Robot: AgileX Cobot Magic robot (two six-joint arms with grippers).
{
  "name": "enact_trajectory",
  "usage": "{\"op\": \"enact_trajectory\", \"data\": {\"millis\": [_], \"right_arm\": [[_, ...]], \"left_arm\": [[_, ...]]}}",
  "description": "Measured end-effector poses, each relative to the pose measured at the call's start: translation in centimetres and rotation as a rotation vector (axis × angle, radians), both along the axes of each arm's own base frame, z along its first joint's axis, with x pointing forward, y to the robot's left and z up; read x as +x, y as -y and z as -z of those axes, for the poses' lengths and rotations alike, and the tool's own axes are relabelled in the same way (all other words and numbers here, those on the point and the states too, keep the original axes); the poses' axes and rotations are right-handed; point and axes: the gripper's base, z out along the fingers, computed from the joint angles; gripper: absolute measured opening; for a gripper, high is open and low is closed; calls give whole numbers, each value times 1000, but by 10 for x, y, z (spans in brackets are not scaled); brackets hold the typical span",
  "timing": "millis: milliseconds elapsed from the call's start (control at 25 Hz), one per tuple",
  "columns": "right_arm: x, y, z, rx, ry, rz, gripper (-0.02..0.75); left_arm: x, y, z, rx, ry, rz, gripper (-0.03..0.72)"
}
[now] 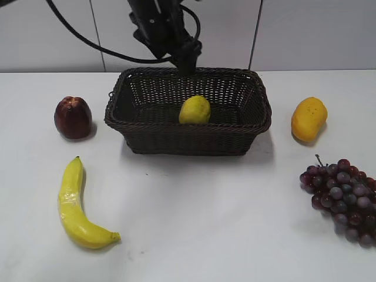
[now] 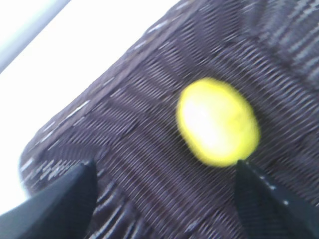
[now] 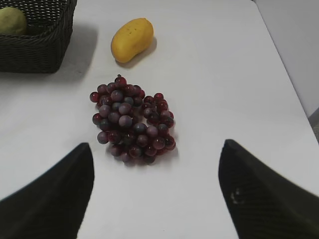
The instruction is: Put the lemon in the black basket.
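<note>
The yellow lemon (image 1: 194, 110) lies on the floor of the black basket (image 1: 147, 136), a dark woven wicker basket at the back middle of the table. My left gripper (image 1: 185, 59) hangs over the basket's far rim. In the left wrist view the lemon (image 2: 218, 122) rests free on the basket's weave (image 2: 134, 129), and my left gripper (image 2: 164, 191) is open and empty above it. My right gripper (image 3: 157, 186) is open and empty over the table near the grapes. The lemon (image 3: 11, 21) and basket (image 3: 40, 47) also show at the top left of the right wrist view.
A dark red apple (image 1: 73, 117) lies left of the basket, a banana (image 1: 76, 205) at the front left. An orange-yellow mango (image 1: 308, 118) lies right of the basket, and purple grapes (image 1: 343, 197) at the front right. Both also show in the right wrist view: mango (image 3: 131, 39), grapes (image 3: 132, 119).
</note>
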Motion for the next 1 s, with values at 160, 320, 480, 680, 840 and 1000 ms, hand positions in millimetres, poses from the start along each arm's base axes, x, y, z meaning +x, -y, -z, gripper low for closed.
{"op": "enact_trajectory", "data": {"millis": [160, 320, 480, 680, 840, 1000], "right_arm": [[0, 0, 0, 0, 0, 0, 589], [0, 0, 0, 0, 0, 0, 589], [0, 0, 0, 0, 0, 0, 589], [0, 0, 0, 0, 0, 0, 589], [0, 0, 0, 0, 0, 0, 589], [0, 0, 0, 0, 0, 0, 589]], "left_arm": [[6, -30, -8, 79, -39, -101, 629], [22, -65, -10, 78, -63, -225, 615], [36, -104, -19, 48, -66, -352, 601], [49, -161, -36, -2, -57, -532, 594], [48, -211, -44, -5, -67, -641, 594], [40, -258, -39, 13, -112, -738, 594]]}}
